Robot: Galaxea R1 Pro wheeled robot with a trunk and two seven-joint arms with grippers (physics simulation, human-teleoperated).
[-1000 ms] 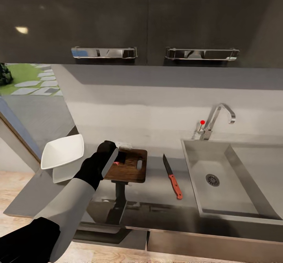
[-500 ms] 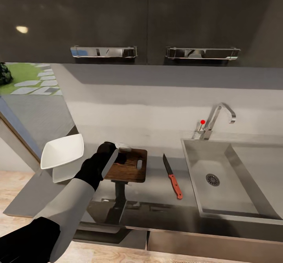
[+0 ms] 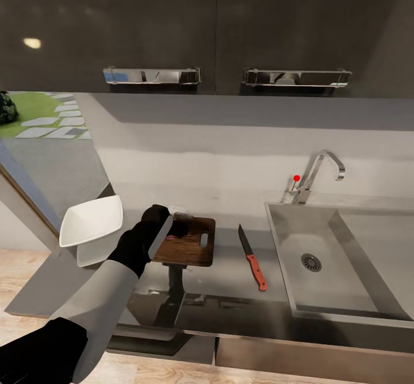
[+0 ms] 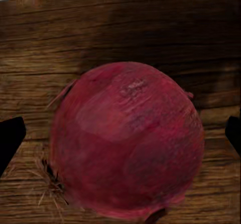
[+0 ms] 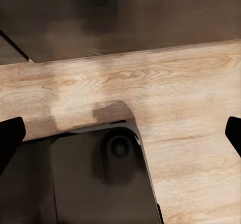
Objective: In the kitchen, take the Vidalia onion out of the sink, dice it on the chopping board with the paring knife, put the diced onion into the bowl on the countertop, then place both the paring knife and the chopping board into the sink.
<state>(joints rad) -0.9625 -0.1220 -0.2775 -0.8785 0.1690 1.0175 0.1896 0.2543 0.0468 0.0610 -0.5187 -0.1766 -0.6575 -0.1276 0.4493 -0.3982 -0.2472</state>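
Onion on board, dicing not yet begun

Head view: left gripper (image 3: 175, 223) over the far end of the chopping board (image 3: 192, 245); bowl (image 3: 92, 221) just beside it on the tabletop (image 3: 230, 277); paring knife (image 3: 252, 257) lies untouched between board and sink (image 3: 339, 263), whose basin holds no onion. Left wrist view: Vidalia onion (image 4: 125, 143) whole, resting on the board between the released fingertips (image 4: 10, 141), which stand apart from it. Right wrist view: right gripper (image 5: 120, 133) spread wide, grasping nothing, over the wooden floor (image 5: 191, 93); dicing, transfer and sink placement remain.
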